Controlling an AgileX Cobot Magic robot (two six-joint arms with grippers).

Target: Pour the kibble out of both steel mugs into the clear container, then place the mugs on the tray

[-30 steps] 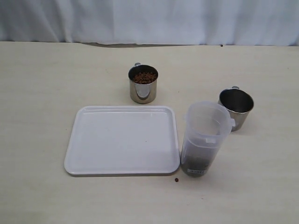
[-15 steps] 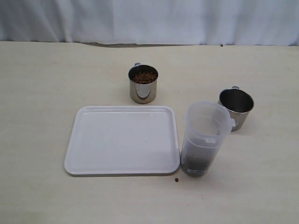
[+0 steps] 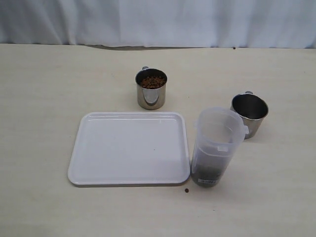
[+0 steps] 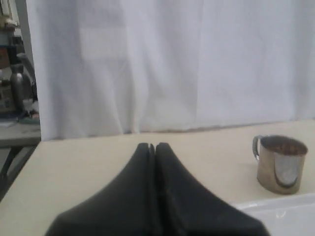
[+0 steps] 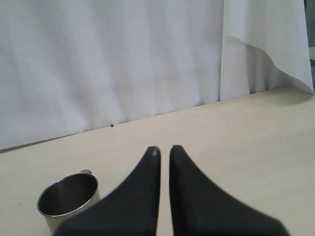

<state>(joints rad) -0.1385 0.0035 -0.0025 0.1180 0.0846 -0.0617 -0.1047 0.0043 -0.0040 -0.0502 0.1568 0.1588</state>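
**Scene before the second pour, read left to right.**

The left gripper [image 4: 152,146] is seen in its wrist view with the jaws pressed together and nothing held. It is pointed across the table [image 3: 44,98] and is well apart from every object.

The tray [image 3: 79,163] lies flat and bare at left of centre. Behind its far edge the full mug [image 3: 151,96] stands upright, with kibble [image 3: 151,81] heaped close to the rim and the handle turned away toward the back. A stray pellet [image 3: 186,190] lies on the table just off the tray's near right corner.

The clear container [image 3: 217,133] stands upright just beside the tray's right edge, and a dark layer of kibble is visible at its base. The empty mug [image 3: 249,114] stands near it, behind and to the right.

The right gripper [image 5: 165,150] is likewise closed on nothing, above and in front of the empty mug.

One mug is judged to be emptied, so the full mug is judged to be the step in hand.

- The left jaws are to be opened before the approach.
- The mug is best gripped firmly and carried level, since it is filled nearly to the brim.
- It is best tilted gradually over the centre of the container's mouth.
- The tall container is likely to tip easily, so contact with its rim is to be avoided.
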